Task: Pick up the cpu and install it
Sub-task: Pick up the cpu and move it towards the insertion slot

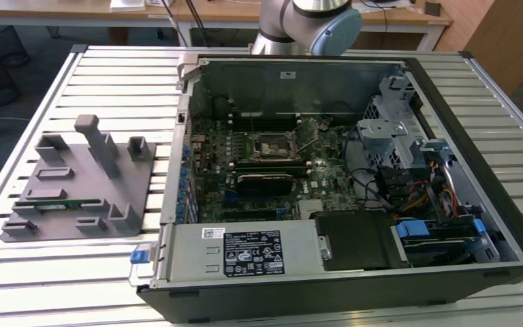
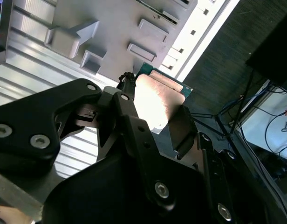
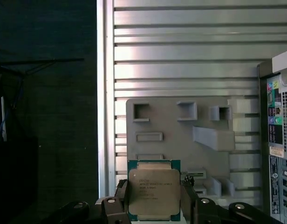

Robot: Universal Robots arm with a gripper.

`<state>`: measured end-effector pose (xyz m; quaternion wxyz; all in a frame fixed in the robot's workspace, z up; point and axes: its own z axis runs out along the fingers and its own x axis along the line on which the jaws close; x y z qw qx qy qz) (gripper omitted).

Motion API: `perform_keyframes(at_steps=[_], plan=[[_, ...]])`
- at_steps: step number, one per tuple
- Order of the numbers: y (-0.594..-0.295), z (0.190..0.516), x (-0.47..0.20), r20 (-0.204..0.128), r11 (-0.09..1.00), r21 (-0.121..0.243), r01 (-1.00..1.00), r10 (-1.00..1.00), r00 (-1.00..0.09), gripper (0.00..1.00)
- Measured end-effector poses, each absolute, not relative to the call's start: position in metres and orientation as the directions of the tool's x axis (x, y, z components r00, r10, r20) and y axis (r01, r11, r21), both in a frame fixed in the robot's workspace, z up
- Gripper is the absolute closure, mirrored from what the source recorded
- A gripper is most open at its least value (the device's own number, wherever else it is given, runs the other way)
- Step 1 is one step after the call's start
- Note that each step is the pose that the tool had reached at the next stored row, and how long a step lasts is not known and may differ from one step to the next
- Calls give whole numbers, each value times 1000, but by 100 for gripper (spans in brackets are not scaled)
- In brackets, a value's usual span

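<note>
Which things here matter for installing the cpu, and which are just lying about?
Part of the job:
cpu, clamped in the end effector
black socket on the motherboard, in the open computer case

Just lying about:
grey holder tray
green memory stick on the tray
power supply

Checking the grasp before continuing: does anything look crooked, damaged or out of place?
Nothing stands out. The silvery square cpu with a green rim sits level between the black gripper's fingers, edges parallel to them, seen against the grey moulded holder plate; no visible damage.
</note>
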<state>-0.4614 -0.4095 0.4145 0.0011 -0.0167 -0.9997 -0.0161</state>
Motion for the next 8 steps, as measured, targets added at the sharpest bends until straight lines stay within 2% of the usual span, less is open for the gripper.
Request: perform_keyframes(at_steps=[8], plan=[[-409, 428, -461, 3, 999, 32, 34, 33, -999, 47]])
